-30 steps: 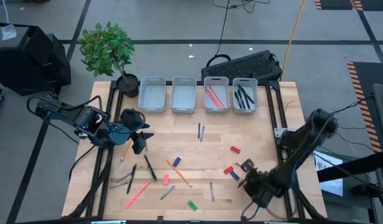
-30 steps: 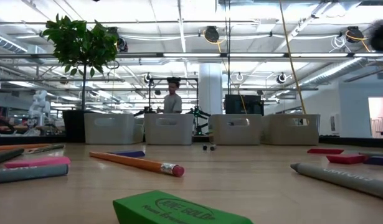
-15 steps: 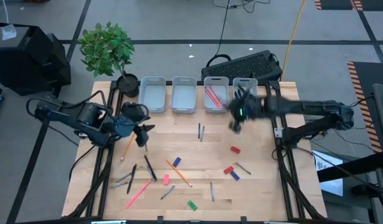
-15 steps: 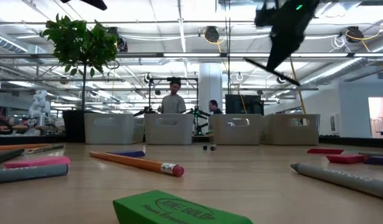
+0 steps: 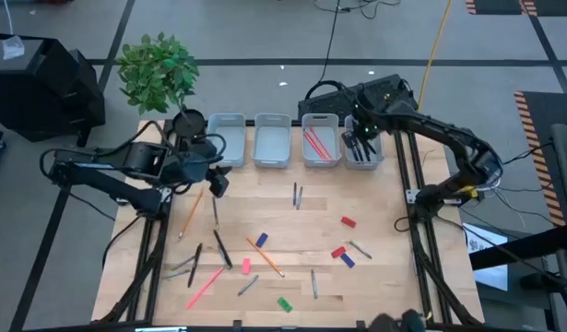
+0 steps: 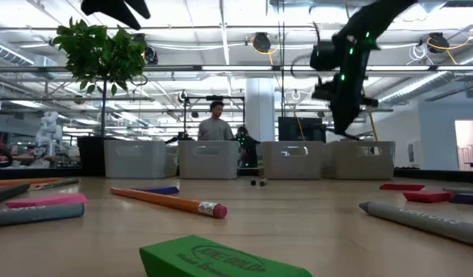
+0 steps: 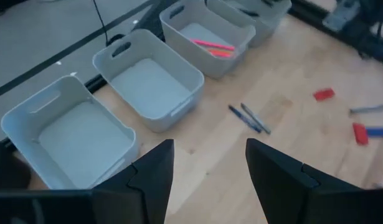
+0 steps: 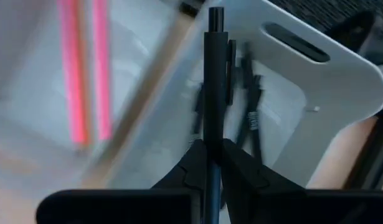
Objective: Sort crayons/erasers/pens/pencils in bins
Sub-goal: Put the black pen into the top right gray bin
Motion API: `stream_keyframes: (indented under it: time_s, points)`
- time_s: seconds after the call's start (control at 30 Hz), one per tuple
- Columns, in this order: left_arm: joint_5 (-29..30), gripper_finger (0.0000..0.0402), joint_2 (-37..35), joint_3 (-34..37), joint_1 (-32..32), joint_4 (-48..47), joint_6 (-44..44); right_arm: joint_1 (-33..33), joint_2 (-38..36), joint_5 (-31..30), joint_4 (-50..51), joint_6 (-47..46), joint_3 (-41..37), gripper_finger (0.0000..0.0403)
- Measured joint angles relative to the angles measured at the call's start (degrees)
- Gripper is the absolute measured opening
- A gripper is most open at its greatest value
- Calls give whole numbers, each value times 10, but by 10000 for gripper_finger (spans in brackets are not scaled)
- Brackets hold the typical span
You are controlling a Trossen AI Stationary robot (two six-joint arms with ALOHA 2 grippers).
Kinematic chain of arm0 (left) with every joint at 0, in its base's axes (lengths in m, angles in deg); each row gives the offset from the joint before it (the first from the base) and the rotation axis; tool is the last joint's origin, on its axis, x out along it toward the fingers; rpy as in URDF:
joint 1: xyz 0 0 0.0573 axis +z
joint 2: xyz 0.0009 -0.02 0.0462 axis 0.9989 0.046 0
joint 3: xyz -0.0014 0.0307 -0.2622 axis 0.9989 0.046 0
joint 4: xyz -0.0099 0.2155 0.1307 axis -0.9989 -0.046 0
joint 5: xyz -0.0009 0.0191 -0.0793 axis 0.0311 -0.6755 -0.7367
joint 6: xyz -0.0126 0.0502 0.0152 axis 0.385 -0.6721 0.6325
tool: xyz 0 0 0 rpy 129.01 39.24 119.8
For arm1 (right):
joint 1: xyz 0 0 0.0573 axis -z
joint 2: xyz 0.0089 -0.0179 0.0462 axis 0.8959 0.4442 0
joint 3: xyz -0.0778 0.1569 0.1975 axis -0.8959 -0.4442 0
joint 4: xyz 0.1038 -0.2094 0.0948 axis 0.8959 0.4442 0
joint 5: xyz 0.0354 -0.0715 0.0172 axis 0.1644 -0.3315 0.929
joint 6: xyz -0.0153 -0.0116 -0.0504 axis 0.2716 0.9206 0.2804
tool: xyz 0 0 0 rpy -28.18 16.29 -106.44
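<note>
Four pale grey plastic bins [image 5: 272, 140] line the frame's top: two left ones empty, third holds pink sticks [image 5: 316, 143], fourth black pens [image 5: 360, 145]. Right pincer [image 5: 349, 140] above it clamps a black pen [image 8: 213, 99]; left pincer [image 5: 218, 181] gapes empty. Erasers [image 5: 348, 222] scattered on the wooden bench [image 5: 394, 212].

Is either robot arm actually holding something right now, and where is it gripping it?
The right end effector grips a black pen at its lower end, over the bin of dark pens. The left end effector is open, empty.

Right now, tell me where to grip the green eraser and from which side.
Grip the green eraser across its two long sides, at mid-length, coming straight down from above. It lies flat on the table, low and wide, so a level approach would likely find little to pinch. Nothing touches it, which leaves room for both fingers.
</note>
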State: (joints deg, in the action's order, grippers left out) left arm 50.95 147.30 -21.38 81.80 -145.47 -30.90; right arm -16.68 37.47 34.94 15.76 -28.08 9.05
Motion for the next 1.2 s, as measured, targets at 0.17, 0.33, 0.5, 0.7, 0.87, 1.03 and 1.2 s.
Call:
stream_keyframes:
  time_s: [0.17, 0.33, 0.5, 0.7, 0.87, 1.03, 1.2]
  points:
    - [-2, 202, 14, 0, 32, 53, -17, 35, 61, 1, -1, 31, 0, 24]
    - [-45, 202, 31, -1, 57, 86, -62, 49, 107, 0, -3, 51, 0, 50]
    - [-88, 202, 53, -1, 75, 72, -62, 52, 119, 0, -18, 65, 0, 97]
    - [-131, 202, 85, 13, 61, -16, 31, 26, 53, -1, -28, 77, 0, 125]
    - [-183, 202, 99, 66, 10, -33, 168, -28, -38, -4, -71, 59, 0, 119]
    - [-219, 202, 110, 112, -69, -27, 149, -84, -117, -3, -119, 22, 0, 109]
    - [-268, 202, 119, 122, -85, -60, -25, -150, -179, -2, -146, 19, 0, 103]
